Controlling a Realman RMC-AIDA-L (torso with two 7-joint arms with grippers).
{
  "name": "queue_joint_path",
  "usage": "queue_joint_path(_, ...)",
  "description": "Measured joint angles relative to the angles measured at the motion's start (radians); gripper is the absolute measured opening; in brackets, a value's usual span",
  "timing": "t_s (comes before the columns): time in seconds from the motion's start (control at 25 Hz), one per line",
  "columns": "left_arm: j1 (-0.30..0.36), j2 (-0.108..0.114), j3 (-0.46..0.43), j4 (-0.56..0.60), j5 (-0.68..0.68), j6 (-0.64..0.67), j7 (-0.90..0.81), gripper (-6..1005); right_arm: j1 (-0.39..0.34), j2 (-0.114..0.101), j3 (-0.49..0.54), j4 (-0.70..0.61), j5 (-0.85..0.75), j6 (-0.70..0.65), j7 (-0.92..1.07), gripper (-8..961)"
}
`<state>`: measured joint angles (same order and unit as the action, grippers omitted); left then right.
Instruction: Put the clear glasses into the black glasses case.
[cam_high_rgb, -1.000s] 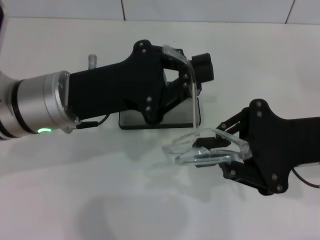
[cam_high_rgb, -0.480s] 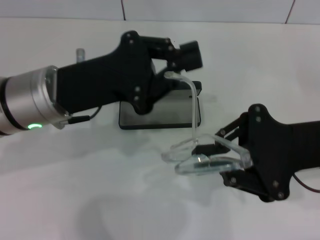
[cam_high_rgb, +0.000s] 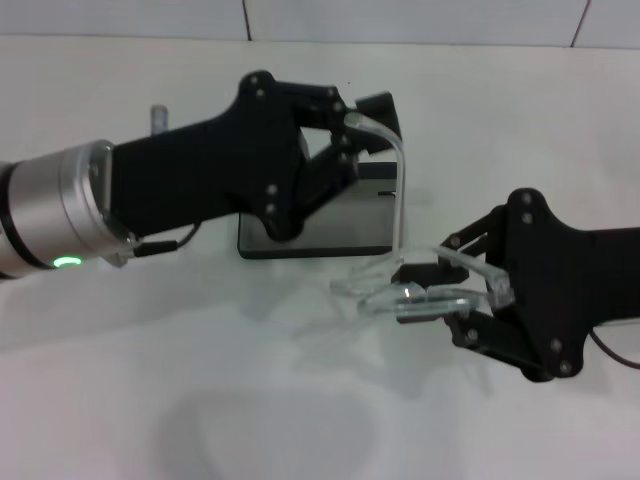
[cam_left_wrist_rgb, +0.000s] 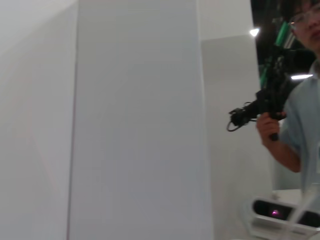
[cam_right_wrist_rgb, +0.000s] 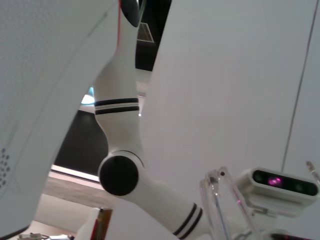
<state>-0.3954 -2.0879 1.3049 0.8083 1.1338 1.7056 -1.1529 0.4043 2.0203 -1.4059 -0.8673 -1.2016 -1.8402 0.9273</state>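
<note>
**Holding the clear glasses just off the case, both arms in on it**

Starting with the big stuff: the white table (cam_high_rgb: 200, 400) is filling most of the head view, and the left arm is reaching across it from the left, silver cuff and black wrist hanging over the black glasses case (cam_high_rgb: 330, 232). The case is lying flat on the table toward the back, and only its near edge and a strip of a greyish face are showing under the arm, so whether it's open I can't say.

The right gripper (cam_high_rgb: 420, 290) is coming in from the right, nearer than the case, and its fingers are pinched on the front of the clear glasses (cam_high_rgb: 400, 292). The lens is sitting just in front of the case's right corner, held above the table.

The left gripper (cam_high_rgb: 352, 135) is sitting over the far side of the case, with its fingers (cam_high_rgb: 340, 108) closed on the tip of one clear temple arm (cam_high_rgb: 398, 195), which is arching up from the lens.

The left wrist view is mostly showing a wall, plus a person (cam_left_wrist_rgb: 300, 100) holding a black handheld device (cam_left_wrist_rgb: 265, 102).
</note>
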Motion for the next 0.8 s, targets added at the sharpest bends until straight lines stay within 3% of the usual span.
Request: queue_joint_path(0.8, -0.001, 0.002, 0.065, 0.017, 0.015, 0.025, 0.007, 85, 0.008, 0.000, 0.004, 0.002, -0.006, 0.057, 0.006, 105)
